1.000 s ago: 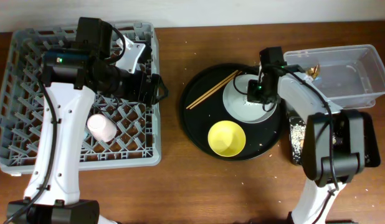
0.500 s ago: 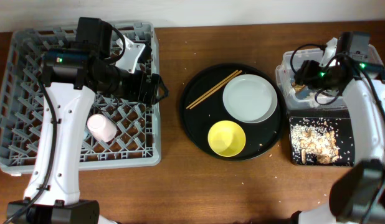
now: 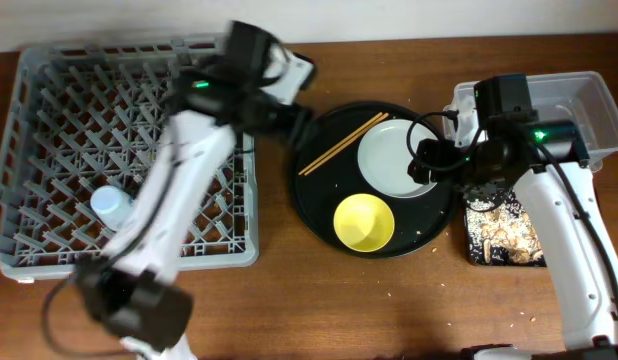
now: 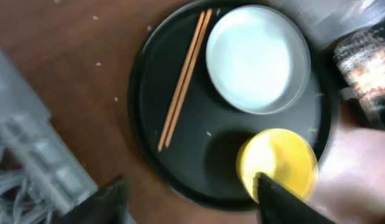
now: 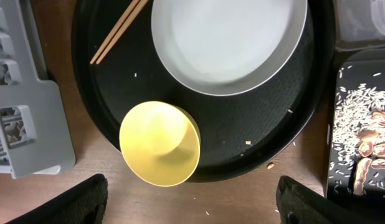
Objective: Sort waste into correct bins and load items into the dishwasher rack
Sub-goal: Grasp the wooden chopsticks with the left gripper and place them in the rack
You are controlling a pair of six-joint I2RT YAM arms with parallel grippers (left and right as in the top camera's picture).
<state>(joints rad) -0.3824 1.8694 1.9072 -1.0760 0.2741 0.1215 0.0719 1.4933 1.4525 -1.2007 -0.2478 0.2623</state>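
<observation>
**Hands.** Left hand: fingers apart and empty, poised above the rack-side rim of the large round black tray. Right hand: fingers also spread, holding nothing, above the tray's opposite side near the pale grey-white round plate.

**Chopsticks.** Pair of thin wooden chopsticks: flat on the round tray, side by side, just left of the plate.
- In the overhead view the long axis runs diagonally, lower left to upper right.
- The upper ends lie close to the plate's rim. The lower ends point toward the large square grey plastic rack.
- Which end is the tip, cannot tell.

**Other items.**
- Yellow bowl: upright, mouth up, on the round tray just below the plate.
- Small light-blue cup: already among the rack's pegs, lower left.
- Beige crumbly scraps: in the shallow black rectangular tray, on the counter right of the round tray.

**Reading.** The left arm comes in from the rack side, so it probably takes the chopsticks. A grasp across their long axis would suit. Both hands are wide, likely readying for a pick.
</observation>
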